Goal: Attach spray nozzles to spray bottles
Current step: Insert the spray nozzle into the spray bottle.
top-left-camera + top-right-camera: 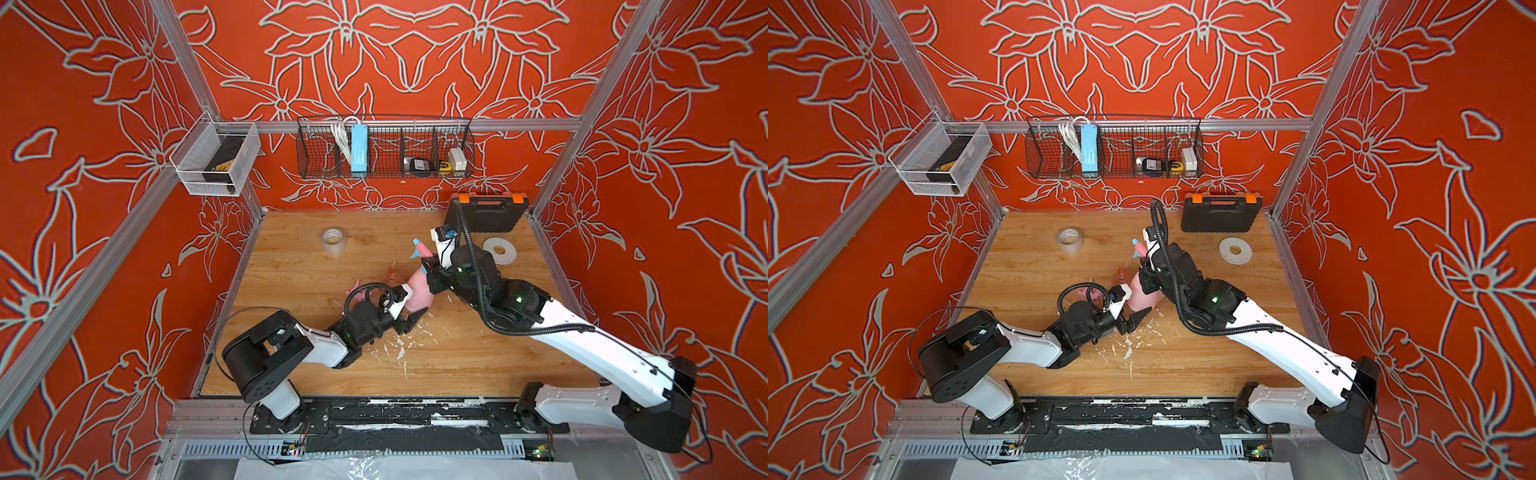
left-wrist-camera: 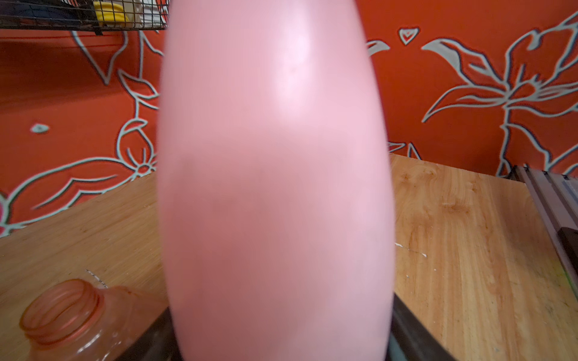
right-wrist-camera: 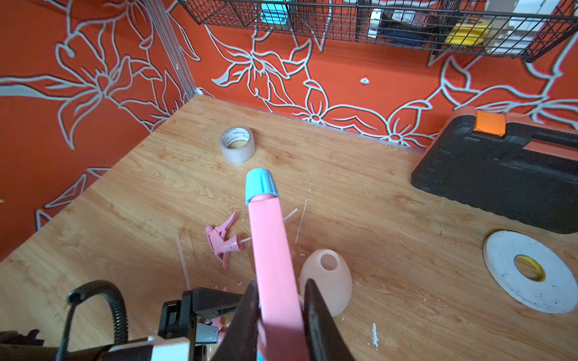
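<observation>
My left gripper (image 1: 412, 319) (image 2: 281, 343) is shut on the opaque pink spray bottle (image 1: 417, 294) (image 1: 1141, 297) (image 2: 275, 172), its fingers on both sides of the bottle's wide body. Above the bottle, my right gripper (image 1: 430, 266) (image 3: 280, 300) is shut on the pink-and-blue spray nozzle (image 1: 419, 249) (image 1: 1139, 248) (image 3: 269, 237); the bottle's neck is hidden behind it. The translucent orange bottle (image 1: 392, 274) (image 2: 72, 315) sits open-necked just left of them. A cream-white bottle (image 3: 327, 278) stands open beside the right fingers. An all-pink nozzle (image 3: 223, 239) (image 1: 356, 289) lies on the table.
A clear tape roll (image 1: 333, 240) (image 3: 237, 148) sits at the back left. A flat white tape roll (image 1: 498, 250) (image 3: 528, 272) and a black tool case (image 1: 486, 214) (image 3: 500, 175) are at the back right. White flecks (image 1: 399, 349) litter the wooden table near the front.
</observation>
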Controlling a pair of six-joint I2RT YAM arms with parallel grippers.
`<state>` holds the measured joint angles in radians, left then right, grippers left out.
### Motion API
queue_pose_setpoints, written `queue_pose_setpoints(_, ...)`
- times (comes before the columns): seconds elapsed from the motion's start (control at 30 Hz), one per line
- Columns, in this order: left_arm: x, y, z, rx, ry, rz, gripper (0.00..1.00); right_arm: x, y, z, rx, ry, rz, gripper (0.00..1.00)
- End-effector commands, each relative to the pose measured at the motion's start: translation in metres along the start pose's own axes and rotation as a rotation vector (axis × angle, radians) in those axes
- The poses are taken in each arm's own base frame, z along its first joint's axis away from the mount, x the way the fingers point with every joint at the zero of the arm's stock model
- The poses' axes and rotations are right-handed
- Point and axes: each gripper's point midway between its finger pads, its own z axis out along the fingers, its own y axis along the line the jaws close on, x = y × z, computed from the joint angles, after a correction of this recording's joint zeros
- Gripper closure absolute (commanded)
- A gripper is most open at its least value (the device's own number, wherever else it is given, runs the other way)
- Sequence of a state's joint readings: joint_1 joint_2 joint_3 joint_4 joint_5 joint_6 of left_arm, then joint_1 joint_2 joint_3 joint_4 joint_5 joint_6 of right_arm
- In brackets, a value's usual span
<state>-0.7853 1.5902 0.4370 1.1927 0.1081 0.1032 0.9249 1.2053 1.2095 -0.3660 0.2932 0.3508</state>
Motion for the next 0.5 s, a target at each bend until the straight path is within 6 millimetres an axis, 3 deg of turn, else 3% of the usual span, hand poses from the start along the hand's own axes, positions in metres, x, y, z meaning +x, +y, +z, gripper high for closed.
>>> queue_pose_setpoints(0.0, -0.053, 0.008, -0.005, -0.025, -0.178, -0.003, 0.57, 0.016, 0.005, 0.001, -0.035, 0.055, 0.020, 0.91)
queue_pose_setpoints(0.47, -0.075, 0.009, -0.001, -0.013, -0.253, -0.011, 0.59, 0.021, -0.004, 0.001, 0.024, 0.120, -0.030, 0.92)
